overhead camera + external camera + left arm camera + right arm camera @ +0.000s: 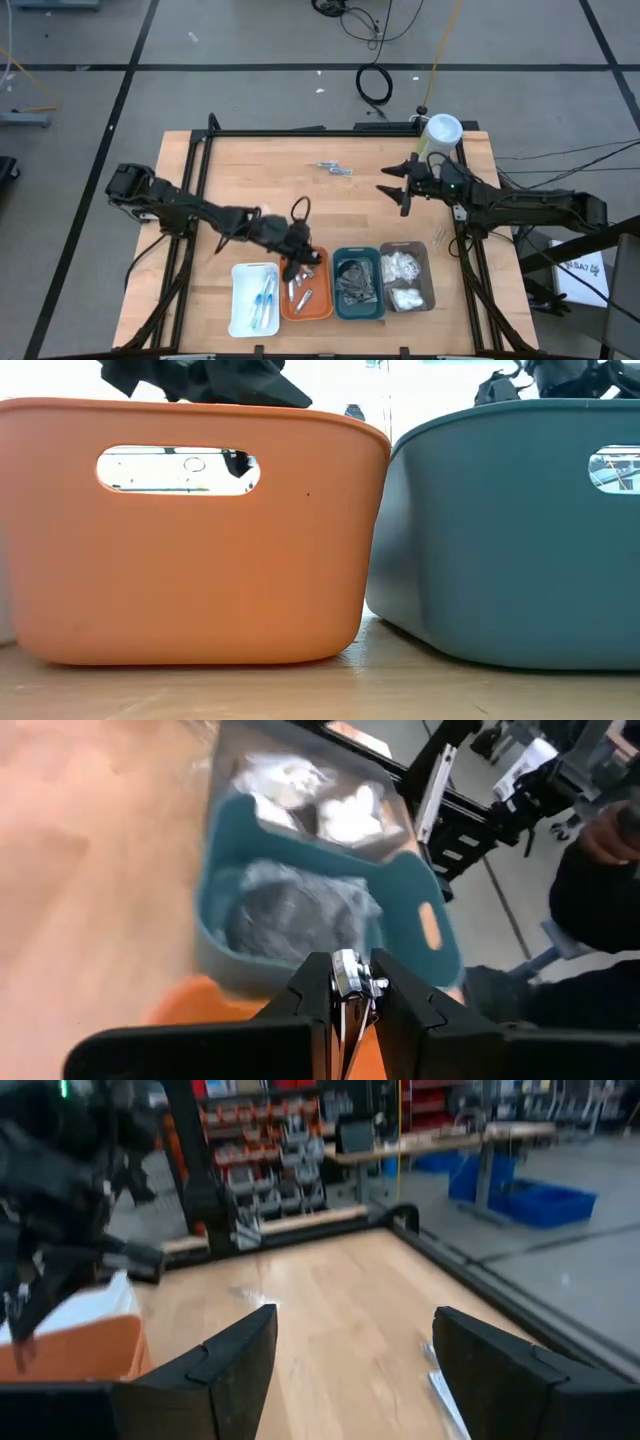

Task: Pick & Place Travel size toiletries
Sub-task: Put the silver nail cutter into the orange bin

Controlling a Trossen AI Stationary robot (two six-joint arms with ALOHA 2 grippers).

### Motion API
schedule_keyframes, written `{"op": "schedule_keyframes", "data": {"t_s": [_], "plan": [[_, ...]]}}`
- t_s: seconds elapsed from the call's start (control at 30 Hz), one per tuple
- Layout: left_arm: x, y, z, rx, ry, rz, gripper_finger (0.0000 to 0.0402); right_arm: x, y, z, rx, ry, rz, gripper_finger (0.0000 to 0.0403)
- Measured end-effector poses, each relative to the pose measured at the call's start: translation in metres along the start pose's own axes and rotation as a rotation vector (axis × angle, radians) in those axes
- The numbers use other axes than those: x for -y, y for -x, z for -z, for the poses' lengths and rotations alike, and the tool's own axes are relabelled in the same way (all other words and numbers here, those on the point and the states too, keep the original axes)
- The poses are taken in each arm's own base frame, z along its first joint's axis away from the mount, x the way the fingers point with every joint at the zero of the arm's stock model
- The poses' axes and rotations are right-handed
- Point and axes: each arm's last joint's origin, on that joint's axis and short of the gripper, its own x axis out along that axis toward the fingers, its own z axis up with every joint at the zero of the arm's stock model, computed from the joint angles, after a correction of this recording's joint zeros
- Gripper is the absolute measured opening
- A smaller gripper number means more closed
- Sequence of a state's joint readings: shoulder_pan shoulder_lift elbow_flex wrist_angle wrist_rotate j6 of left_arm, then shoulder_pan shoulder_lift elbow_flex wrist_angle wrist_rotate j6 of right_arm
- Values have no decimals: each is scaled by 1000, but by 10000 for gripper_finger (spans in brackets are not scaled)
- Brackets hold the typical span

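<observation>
High view: the left end effector (pixel 297 262) hovers over the orange rectangular plastic tray (pixel 306 288); the right end effector (pixel 398 186) stands spread and empty above the wooden tabletop (pixel 260 180). Left wrist view: its fingers pinch a small silvery metal piece (pixel 349 978). Right wrist view: the fingers gape apart

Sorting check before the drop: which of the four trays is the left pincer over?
The orange tray, second from the left in the row, between the white tray and the teal tray. The left pincer hangs over its far end, gripping a small silvery metal piece.
</observation>
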State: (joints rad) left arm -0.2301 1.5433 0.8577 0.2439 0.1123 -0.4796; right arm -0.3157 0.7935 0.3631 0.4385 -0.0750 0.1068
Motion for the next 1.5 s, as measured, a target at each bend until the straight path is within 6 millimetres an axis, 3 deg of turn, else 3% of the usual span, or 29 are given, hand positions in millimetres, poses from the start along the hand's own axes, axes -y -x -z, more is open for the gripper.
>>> {"op": "schedule_keyframes", "data": {"t_s": [0.17,0.5,0.67,1.13,1.33,1.5], "plan": [[15,-1,26,-4,97,-18,34,0,4,1,84,6,-9,254],[0,4,63,29,318,-91,34,0,4,0,98,3,-11,254],[-2,4,65,14,303,-106,43,0,4,0,98,2,-11,254],[-7,4,69,-44,281,-137,159,0,4,1,90,2,-11,254],[-18,5,60,-37,219,-105,183,0,4,1,90,2,-10,254],[-26,16,37,19,167,5,188,0,3,2,83,-22,8,254]]}}
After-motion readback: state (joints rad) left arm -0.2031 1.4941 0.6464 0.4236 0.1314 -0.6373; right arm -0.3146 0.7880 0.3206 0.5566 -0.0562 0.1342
